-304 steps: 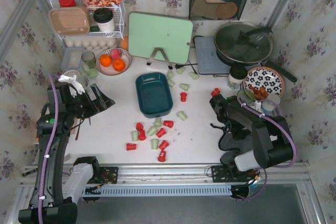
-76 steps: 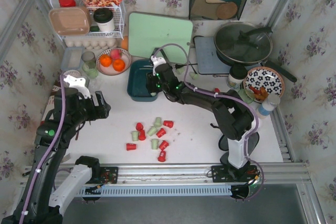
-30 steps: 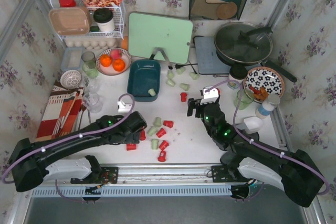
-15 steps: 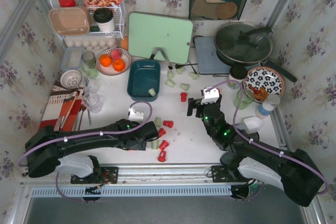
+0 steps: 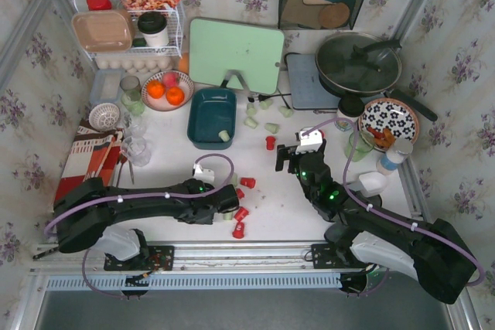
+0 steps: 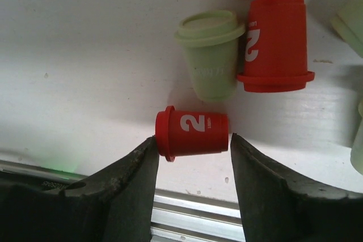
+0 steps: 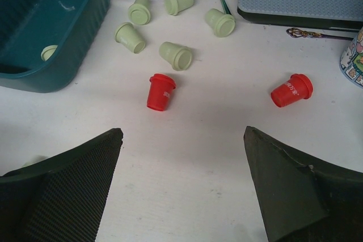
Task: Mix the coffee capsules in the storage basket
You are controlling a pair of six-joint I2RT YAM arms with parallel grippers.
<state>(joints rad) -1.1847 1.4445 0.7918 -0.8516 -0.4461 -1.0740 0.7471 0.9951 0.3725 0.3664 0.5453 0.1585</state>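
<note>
The dark teal storage basket point(image 5: 213, 117) stands left of centre with one pale green capsule point(image 5: 224, 136) in it; it also shows in the right wrist view point(image 7: 51, 21). Red and pale green coffee capsules lie loose on the table, one group near the front point(image 5: 241, 212) and one to the right of the basket point(image 5: 271, 127). My left gripper point(image 5: 228, 205) is low over the front group. It is closing, with a red capsule point(image 6: 193, 134) lying on its side between the fingertips. My right gripper point(image 7: 181, 134) is wide open and empty above bare table, short of a red capsule point(image 7: 161, 92).
A green cutting board point(image 5: 236, 53), a lidded pan point(image 5: 357, 63) and a bowl of oranges point(image 5: 168, 89) stand at the back. A patterned plate point(image 5: 388, 121) and a small white dish point(image 5: 371, 183) are at the right. Glassware point(image 5: 135, 144) stands at the left.
My left arm has reached further right and lower into the front group of capsules, so its fingers now flank a red one. The right arm has moved up and away from the basket.
</note>
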